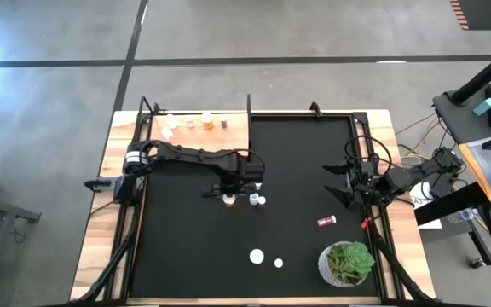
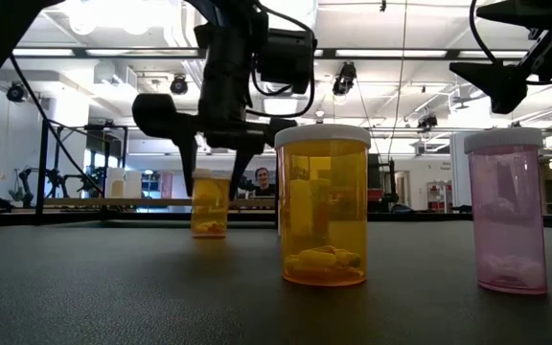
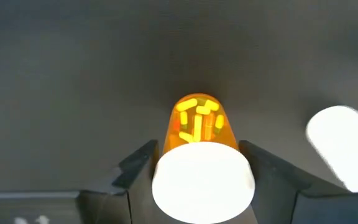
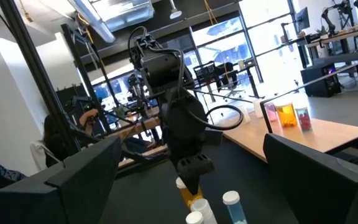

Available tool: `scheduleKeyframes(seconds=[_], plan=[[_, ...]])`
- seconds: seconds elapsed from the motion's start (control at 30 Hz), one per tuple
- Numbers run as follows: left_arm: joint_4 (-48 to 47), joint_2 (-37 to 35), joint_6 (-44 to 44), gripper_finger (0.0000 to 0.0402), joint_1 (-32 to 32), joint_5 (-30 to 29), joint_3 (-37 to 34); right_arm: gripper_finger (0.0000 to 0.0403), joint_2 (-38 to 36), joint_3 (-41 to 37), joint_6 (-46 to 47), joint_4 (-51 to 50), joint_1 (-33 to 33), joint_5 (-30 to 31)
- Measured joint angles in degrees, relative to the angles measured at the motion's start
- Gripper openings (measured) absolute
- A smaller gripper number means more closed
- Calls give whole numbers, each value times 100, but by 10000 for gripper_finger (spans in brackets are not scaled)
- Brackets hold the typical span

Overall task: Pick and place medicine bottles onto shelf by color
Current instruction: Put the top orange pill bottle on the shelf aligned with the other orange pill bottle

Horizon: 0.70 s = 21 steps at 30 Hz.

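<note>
The left wrist view and the low view show yellow pills (image 3: 197, 119) inside the orange bottle (image 3: 199, 127).

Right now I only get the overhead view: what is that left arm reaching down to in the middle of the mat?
Observer: An orange bottle with a white cap and yellow pills inside. The left gripper is down at its cap.
Operator: Is it off the table?
Observer: No. The low view shows it standing on the black mat.
Operator: And the other arm?
Observer: The right gripper waits at the mat's right edge. Its wrist view shows it open and holding nothing.
</note>
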Motion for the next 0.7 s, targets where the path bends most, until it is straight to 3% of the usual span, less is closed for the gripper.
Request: scheduleKeyframes(seconds=[0.23,0.47,0.7], plan=[[-430,-392,503,190,204,-53,-2,384,0,0,1,0,1,0],[-839,-983,573,184,550,-868,-2,384,-2,0,0,0,0,1],[-930,-1216,998,187,1312,-1284,-2,384,-2,0,0,-2,0,1]])
